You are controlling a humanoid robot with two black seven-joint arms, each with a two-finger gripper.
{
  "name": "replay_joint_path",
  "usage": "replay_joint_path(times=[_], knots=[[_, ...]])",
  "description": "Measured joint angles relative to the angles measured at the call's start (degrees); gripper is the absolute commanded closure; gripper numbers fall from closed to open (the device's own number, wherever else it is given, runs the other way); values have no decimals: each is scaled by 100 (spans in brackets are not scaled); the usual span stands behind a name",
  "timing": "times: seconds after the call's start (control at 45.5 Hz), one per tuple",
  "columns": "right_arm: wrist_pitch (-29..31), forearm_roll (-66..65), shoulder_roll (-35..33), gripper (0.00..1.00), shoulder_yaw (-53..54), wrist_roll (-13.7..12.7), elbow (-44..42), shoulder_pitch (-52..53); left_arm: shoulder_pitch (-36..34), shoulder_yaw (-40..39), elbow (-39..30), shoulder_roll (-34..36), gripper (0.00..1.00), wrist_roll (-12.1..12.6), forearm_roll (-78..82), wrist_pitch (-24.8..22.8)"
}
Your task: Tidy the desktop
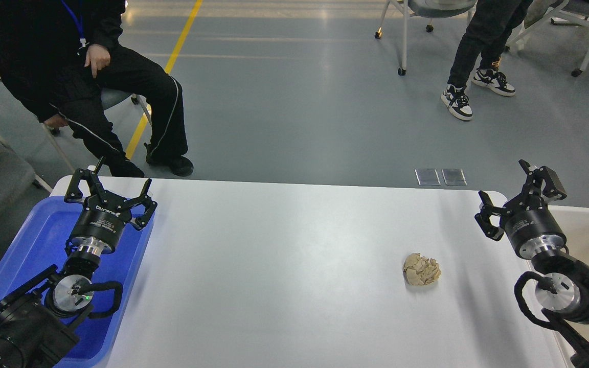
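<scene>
Starting on the left: there's one blue tray (34,240) parked at the left edge of the desktop (284,266), and our left gripper (110,197) hovers over its right rim with the fingers spread wide, nothing in them. Our guess is the tray is there as a drop-off spot, so the arm waits right by it. The tray looks bare where we can see it, though our own arm covers part of it.

Moving across, the desktop is the big glossy white top filling the middle of the view, and it's nearly bare. We count exactly one loose item: a crumpled beige paper wad (421,269), sitting right of centre, well apart from both grippers.

Further right, our right gripper (517,197) hangs at the desktop's right edge, fingers released and holding nothing. Behind it is one beige bin (588,230), probably the trash spot, which would explain that arm hanging out there.

So: one tray, one bin, one wad, two idle grippers. The right arm is nearer, so we'd say it takes the wad.
</scene>
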Motion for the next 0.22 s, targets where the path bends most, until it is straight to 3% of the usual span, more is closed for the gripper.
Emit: replay_joint_path(times=[0.22], knots=[[-30,-39,250,0,-7,263,-228,133,0,0,-1,0,0,0,-4,0]])
